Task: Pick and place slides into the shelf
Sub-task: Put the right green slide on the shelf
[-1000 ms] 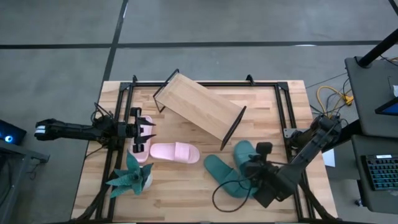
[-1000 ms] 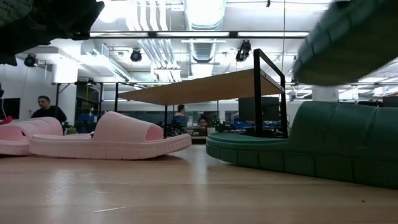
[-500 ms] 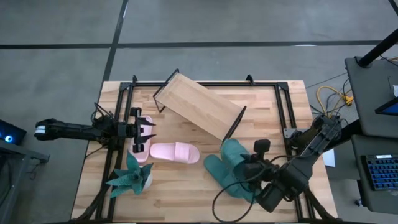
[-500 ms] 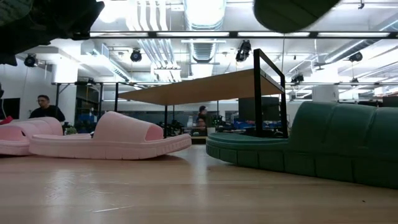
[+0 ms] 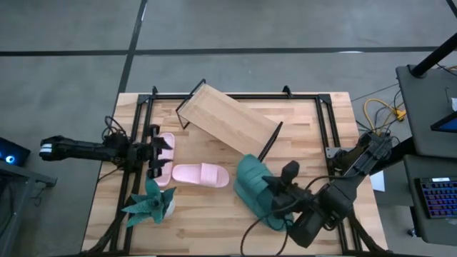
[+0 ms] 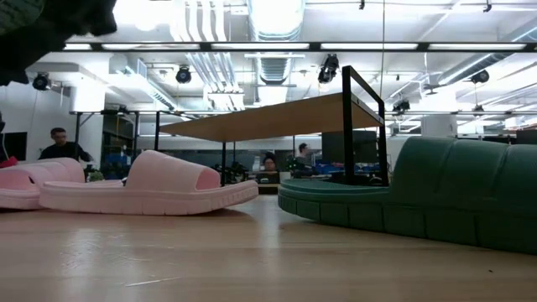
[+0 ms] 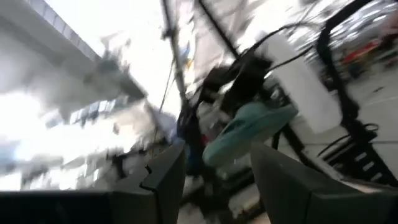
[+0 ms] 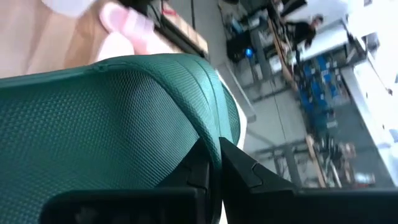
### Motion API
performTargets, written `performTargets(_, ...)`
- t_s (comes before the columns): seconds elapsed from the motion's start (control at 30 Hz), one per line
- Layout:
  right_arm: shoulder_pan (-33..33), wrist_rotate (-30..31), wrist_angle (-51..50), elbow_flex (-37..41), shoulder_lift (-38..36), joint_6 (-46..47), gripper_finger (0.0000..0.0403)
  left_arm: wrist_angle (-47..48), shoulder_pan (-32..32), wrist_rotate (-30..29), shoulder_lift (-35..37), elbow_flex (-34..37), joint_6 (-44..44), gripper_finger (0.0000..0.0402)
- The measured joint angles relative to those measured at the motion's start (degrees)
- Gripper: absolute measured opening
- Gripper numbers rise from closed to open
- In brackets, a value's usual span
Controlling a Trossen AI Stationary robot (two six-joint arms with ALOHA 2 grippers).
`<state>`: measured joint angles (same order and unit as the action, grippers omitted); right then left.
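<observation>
Since a second ago your right pincer (image 5: 277,202) has carried its dark green slide (image 5: 251,184) from beside the other green slide (image 6: 419,197) to above it, nearer the shelf (image 5: 227,121).

Going left to right: your left pincer (image 5: 153,152) hangs half-open, grasping nothing, by one pink slide (image 5: 163,146) at the bench's left edge; the second pink slide (image 5: 201,174) lies lengthwise mid-bench. Nothing is shelved, so all four remain. The held slide runs front to back, pinched by its strap.
</observation>
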<state>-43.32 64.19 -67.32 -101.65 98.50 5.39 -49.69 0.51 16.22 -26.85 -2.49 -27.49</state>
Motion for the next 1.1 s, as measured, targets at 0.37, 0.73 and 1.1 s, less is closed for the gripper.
performTargets(0.37,6.28,-3.08,15.80,0.02,-0.75,-14.79,0.0011,-0.28,-0.01,1.60,-18.29,-9.09,-20.01,0.0167)
performTargets(0.73,6.99,-4.32,14.72,0.04,-0.96,-13.79,0.0011,5.33,-0.02,0.24,-34.51,-25.67,-25.32,0.0167)
performTargets(1.1,7.29,-4.33,8.54,0.07,-0.96,-5.82,0.0012,5.75,-2.11,0.53,-44.82,-34.47,-33.78,0.0167)
